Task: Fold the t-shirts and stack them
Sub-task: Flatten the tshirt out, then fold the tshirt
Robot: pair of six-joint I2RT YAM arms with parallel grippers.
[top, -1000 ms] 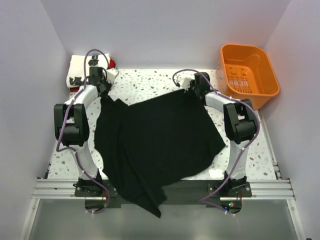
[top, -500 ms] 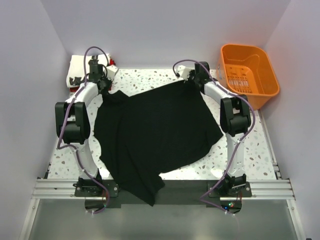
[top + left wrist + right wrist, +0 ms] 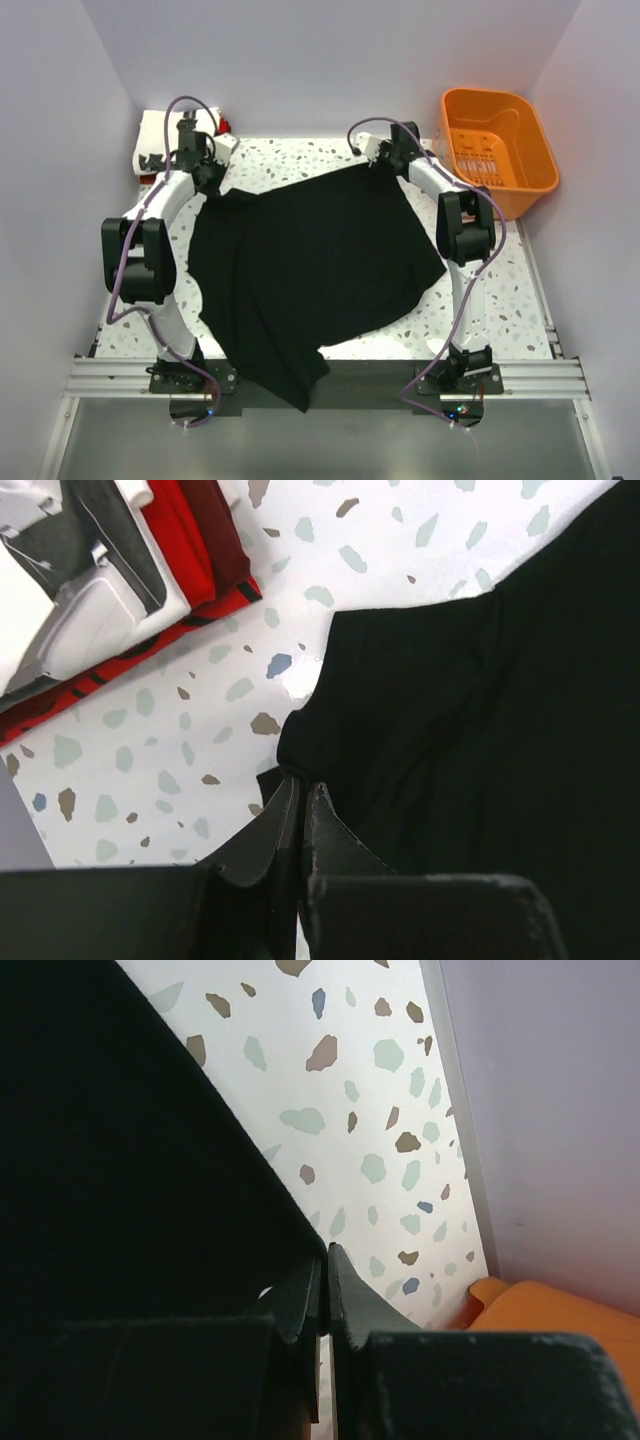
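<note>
Presently both claws are clamped on the far edge of the black t-shirt (image 3: pixel 320 265): left claw (image 3: pixel 301 786) at its far-left corner, right claw (image 3: pixel 325 1256) at its far-right corner. The cloth spreads toward me, its near tail hanging over the table (image 3: pixel 300 158) edge. A folded white t-shirt (image 3: pixel 85 640) and red t-shirt (image 3: pixel 180 550) lie just beyond my left claw. The basket (image 3: pixel 535 165) stands apart, to the right.
</note>
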